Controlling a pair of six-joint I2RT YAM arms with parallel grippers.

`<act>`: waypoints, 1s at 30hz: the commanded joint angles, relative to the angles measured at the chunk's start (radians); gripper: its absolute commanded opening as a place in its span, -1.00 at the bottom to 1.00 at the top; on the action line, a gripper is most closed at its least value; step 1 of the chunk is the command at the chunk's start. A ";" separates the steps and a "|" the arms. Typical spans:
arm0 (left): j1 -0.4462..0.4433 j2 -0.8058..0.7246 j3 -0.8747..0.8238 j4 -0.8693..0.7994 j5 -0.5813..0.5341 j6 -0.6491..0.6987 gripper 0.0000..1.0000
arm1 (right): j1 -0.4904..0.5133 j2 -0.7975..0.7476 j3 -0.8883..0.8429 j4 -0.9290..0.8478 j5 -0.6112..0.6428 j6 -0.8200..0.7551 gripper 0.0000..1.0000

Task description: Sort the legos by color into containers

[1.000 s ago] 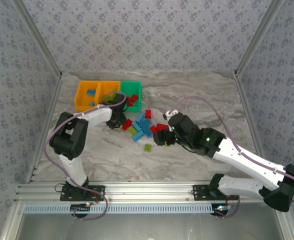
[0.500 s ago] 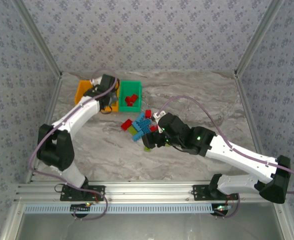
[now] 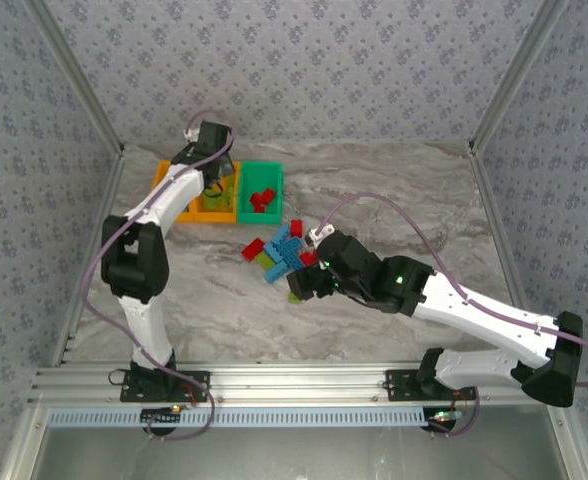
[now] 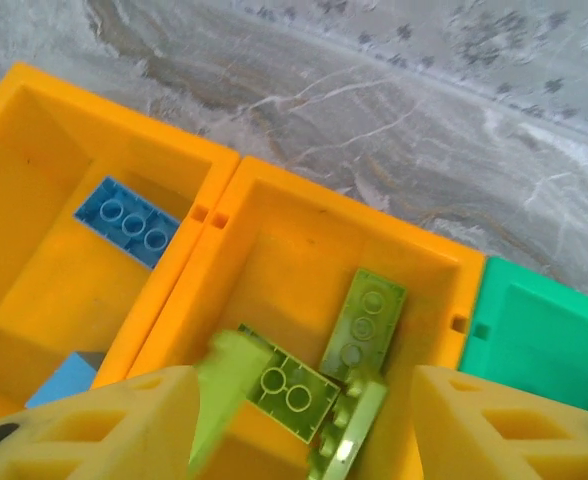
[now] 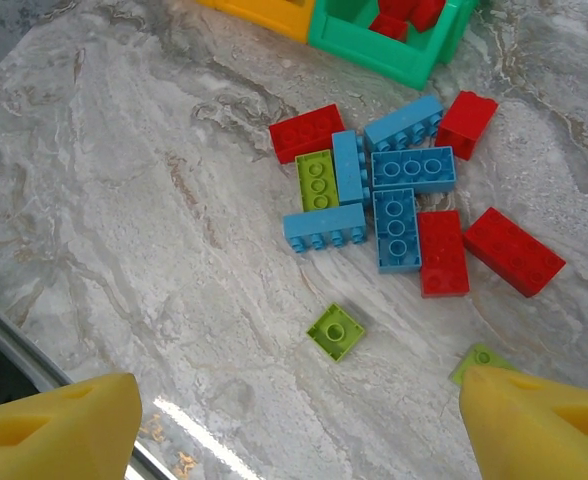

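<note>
Bright even light, faint table glare.

This is a robot test cell in a lab. The marble-look desk point(image 3: 374, 190) is boxed in by grey patterned panels point(image 3: 304, 70) beyond the left gripper point(image 3: 214, 183) and off to both its sides. Aluminium posts point(image 3: 77, 75) hold the panels. The arm bases point(image 3: 161, 383) are bolted to an aluminium rail point(image 3: 304, 380) behind the gripper.

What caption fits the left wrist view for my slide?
Left tool open over the middle orange bin, lime green bricks inside; a blue brick lies in the end orange bin.
</note>
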 commanded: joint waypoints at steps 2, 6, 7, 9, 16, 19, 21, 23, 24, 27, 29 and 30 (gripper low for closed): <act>-0.041 -0.311 -0.199 0.093 0.102 -0.037 0.19 | -0.010 0.014 -0.012 0.033 0.052 0.029 0.74; -0.151 -0.617 -0.454 0.207 0.188 0.034 0.25 | -0.070 0.060 -0.030 0.074 0.000 0.046 0.76; -0.180 -0.698 -0.512 0.229 0.235 0.077 0.29 | -0.084 0.082 -0.033 0.081 -0.016 0.045 0.76; -0.230 -0.830 -0.593 0.235 0.354 0.170 0.36 | -0.108 0.127 -0.031 0.089 -0.049 0.045 0.76; -0.353 -1.137 -0.647 -0.127 0.502 0.612 0.51 | -0.127 0.344 0.042 0.142 -0.165 0.046 0.67; -0.358 -1.225 -0.688 -0.263 0.549 0.840 0.79 | -0.121 0.443 0.082 0.165 -0.165 0.104 0.67; -0.360 -1.278 -0.733 -0.297 0.555 0.938 0.85 | -0.130 0.513 0.140 0.124 -0.112 0.235 0.69; -0.360 -1.327 -0.791 -0.312 0.568 1.034 0.88 | -0.141 0.586 0.184 0.111 -0.155 0.342 0.65; -0.360 -1.344 -0.817 -0.313 0.571 1.060 0.91 | -0.138 0.609 0.198 0.113 -0.160 0.383 0.65; -0.360 -1.380 -0.893 -0.301 0.614 1.113 0.96 | -0.124 0.663 0.225 0.143 -0.148 0.488 0.66; -0.360 -1.387 -0.924 -0.292 0.653 1.118 0.99 | -0.120 0.700 0.244 0.141 -0.131 0.557 0.67; -0.360 -1.386 -0.931 -0.294 0.660 1.118 0.98 | -0.121 0.717 0.251 0.142 -0.133 0.590 0.66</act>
